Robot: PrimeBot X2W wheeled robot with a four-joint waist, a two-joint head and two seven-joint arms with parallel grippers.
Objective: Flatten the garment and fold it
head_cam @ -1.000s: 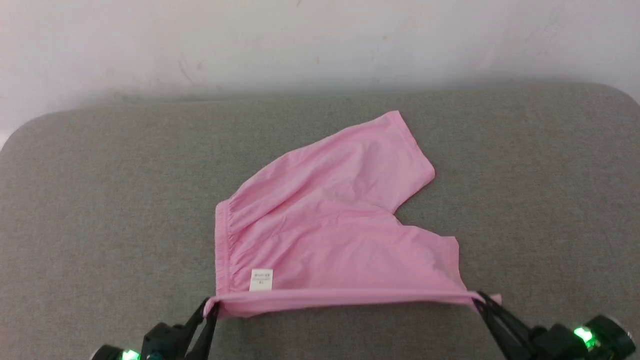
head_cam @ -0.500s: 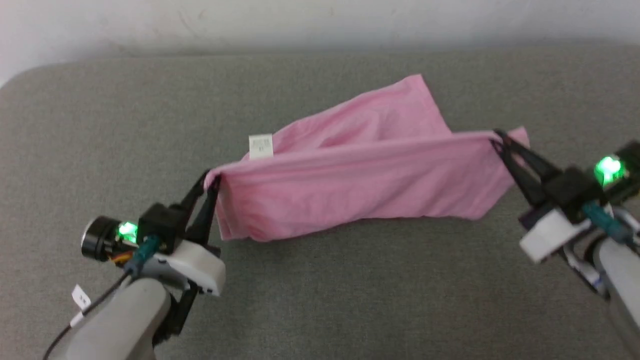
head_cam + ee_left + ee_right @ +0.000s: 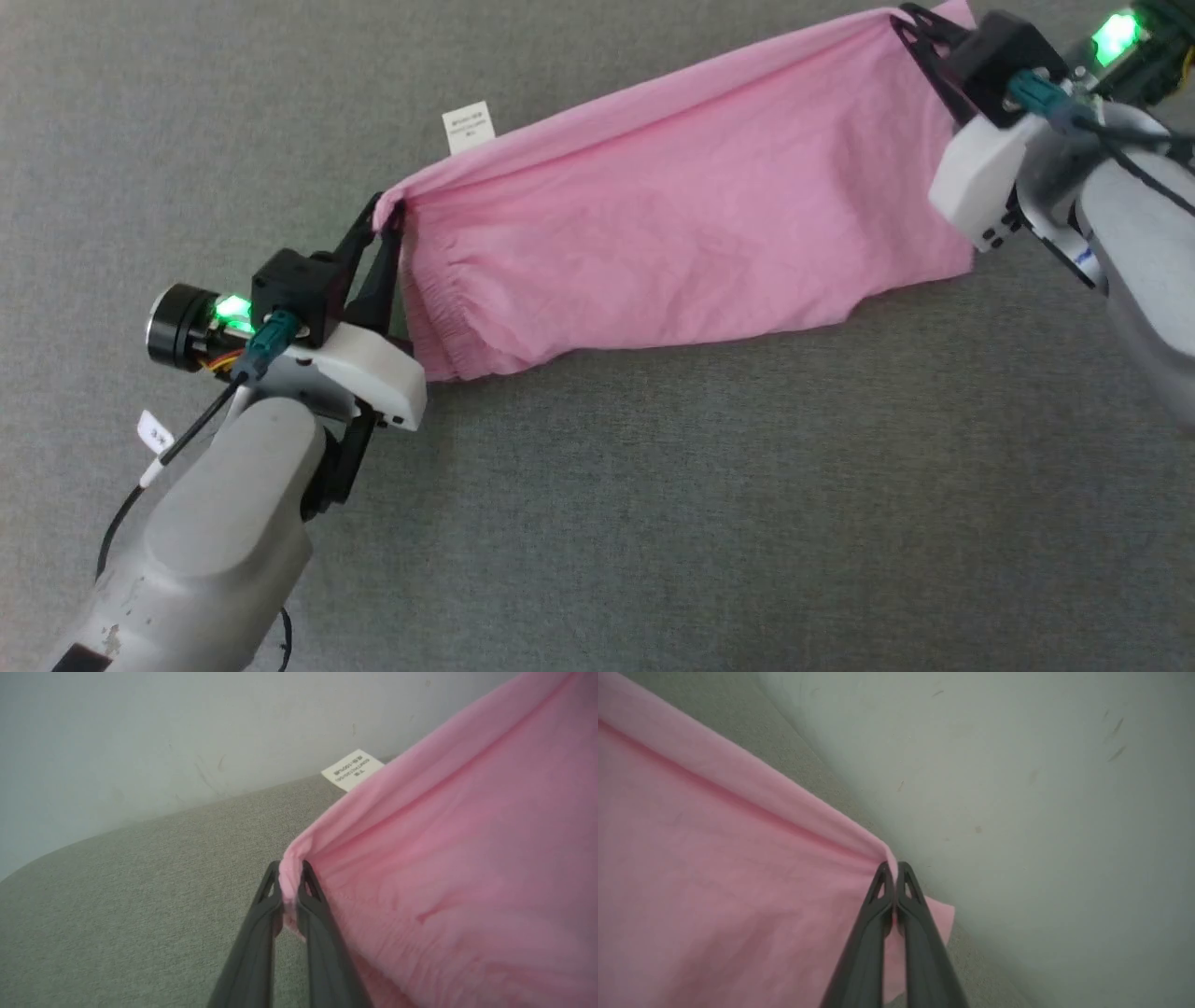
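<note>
Left wrist view puts the left gripper (image 3: pixel 290 870) closed on a thin pinch of the garment (image 3: pixel 458 868), with pink fabric bunched between the two dark tips at the gathered waistband corner. Right wrist view gives much the same picture at the other end. The right gripper (image 3: pixel 892 870) is clamped almost flat on a corner at the leg end, and a small flap of cloth pokes out past the fingers. Both holds take in very little fabric, so the first risk is a slip. Thin cloth pulled taut between two arms can slide out of either pinch if the arms draw further apart or move at uneven speeds.

Outward from the tips, the head view shows the garment strung between the two grippers. Its top edge is stretched in a straight line and its body hangs below in doubled layers. The lower edge is near the grey padded surface (image 3: pixel 653 513); I cannot tell whether it touches. The small white label (image 3: pixel 468 127) sticks up above the edge near the left end. If the cloth is laid down as it hangs, the doubled layers and waistband gathers may settle into creases rather than lie flat. The right end sits close to the pale wall (image 3: pixel 1041 788), so reaching further that way could press cloth or fingers against it.
</note>
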